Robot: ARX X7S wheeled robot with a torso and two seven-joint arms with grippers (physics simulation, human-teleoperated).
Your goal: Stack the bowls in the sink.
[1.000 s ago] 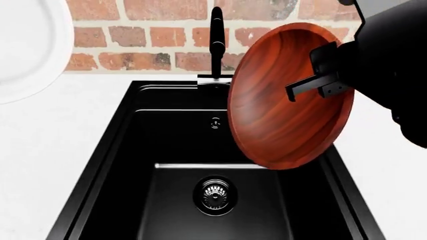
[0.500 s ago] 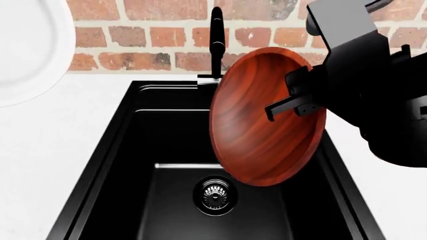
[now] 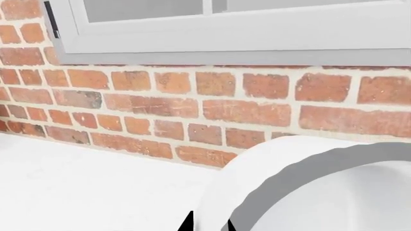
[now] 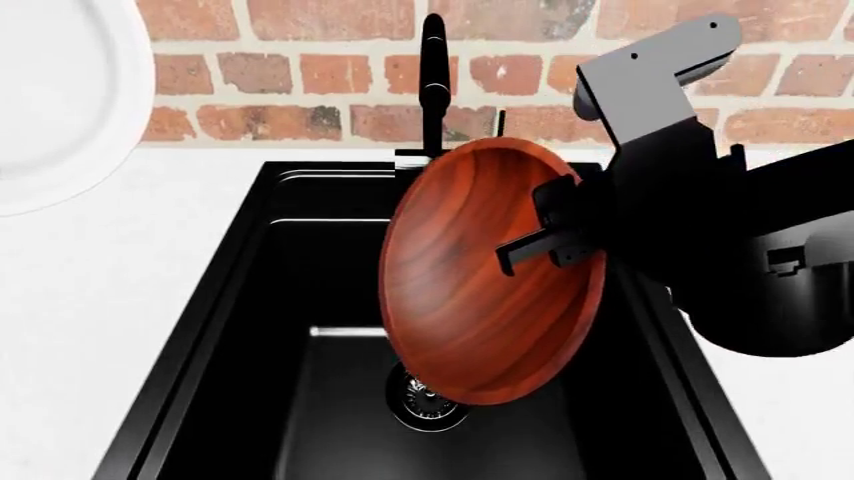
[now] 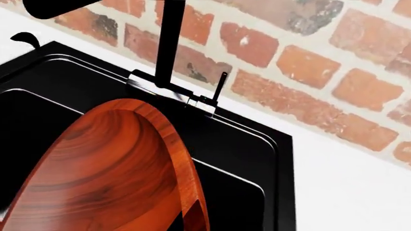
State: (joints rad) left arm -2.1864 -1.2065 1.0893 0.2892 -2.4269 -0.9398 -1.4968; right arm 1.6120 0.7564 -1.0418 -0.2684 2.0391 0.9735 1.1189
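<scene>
The reddish-brown wooden bowl [image 4: 467,290] hangs tilted on edge over the black sink [image 4: 314,270]. My right gripper [image 4: 558,238] is shut on its rim, one finger lying inside the bowl. The bowl's lower edge covers part of the round drain [image 4: 424,405]. In the right wrist view the wooden bowl [image 5: 103,178] fills the near side, with the sink [image 5: 244,159] behind it. The white bowl [image 4: 47,100] is raised at the far left, above the counter. In the left wrist view the tips of my left gripper [image 3: 209,224] straddle the white bowl's [image 3: 321,192] wall.
A tall black faucet [image 4: 434,80] stands at the sink's back edge, just behind the wooden bowl. A brick wall [image 4: 294,70] runs along the back. White countertop [image 4: 107,300] flanks the sink on both sides. A window frame [image 3: 224,29] sits above the bricks.
My right arm has carried the wooden bowl left and down, from the sink's right rim to above the basin, where it now overlaps the drain. The white bowl has barely moved.
</scene>
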